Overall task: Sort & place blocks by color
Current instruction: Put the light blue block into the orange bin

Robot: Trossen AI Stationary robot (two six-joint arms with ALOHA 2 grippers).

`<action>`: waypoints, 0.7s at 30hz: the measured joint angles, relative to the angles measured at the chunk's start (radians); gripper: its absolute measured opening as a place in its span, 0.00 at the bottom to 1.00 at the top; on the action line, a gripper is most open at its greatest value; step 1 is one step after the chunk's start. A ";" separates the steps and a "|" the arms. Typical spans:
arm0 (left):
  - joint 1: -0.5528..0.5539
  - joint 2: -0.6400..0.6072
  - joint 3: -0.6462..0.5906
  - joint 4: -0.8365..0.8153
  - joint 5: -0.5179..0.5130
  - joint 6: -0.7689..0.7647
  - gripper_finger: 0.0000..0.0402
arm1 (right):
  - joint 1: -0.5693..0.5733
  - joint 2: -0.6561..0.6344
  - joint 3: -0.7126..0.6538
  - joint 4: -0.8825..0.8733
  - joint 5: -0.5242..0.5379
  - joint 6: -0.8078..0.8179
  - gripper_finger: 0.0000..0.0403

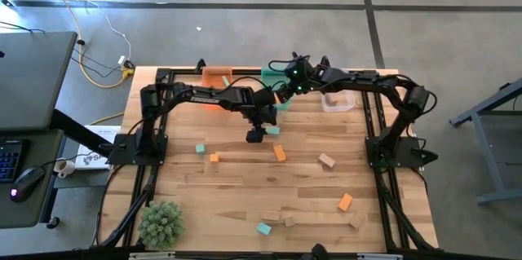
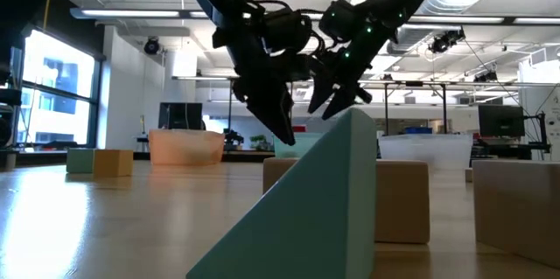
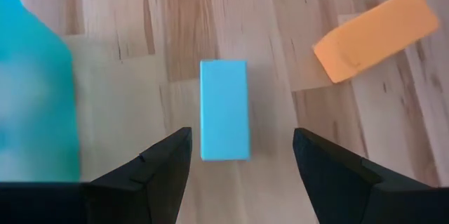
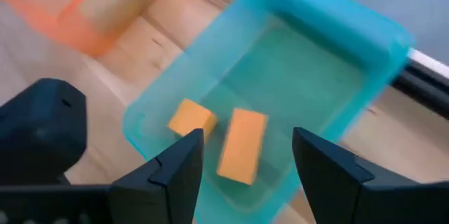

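My left gripper (image 1: 257, 135) hangs open over the middle of the table. In its wrist view its fingers (image 3: 242, 136) stand either side of a teal bar (image 3: 224, 108) lying flat on the wood, without touching it. An orange block (image 3: 375, 34) lies just beyond. My right gripper (image 1: 291, 81) is open above the teal bin (image 4: 316, 62) at the far edge, touching nothing. Two orange blocks (image 4: 242, 143) show inside that bin. More teal, orange and wood blocks (image 1: 326, 160) lie scattered over the near half.
The orange bin (image 1: 214, 77) stands left of the teal bin, partly under my left arm. The clear bin (image 1: 338, 101) to the right holds a wood block. A fuzzy green plant (image 1: 161, 223) sits at the near left corner. A teal block (image 2: 324, 200) fills the low view.
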 joint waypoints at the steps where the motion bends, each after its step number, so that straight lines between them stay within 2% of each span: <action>1: 0.000 0.003 0.000 0.007 0.000 0.007 0.59 | 0.000 -0.004 0.000 -0.015 0.003 0.012 0.51; 21: 0.005 0.074 -0.002 0.064 -0.022 0.065 0.59 | 0.006 -0.192 -0.002 -0.188 0.027 0.149 0.51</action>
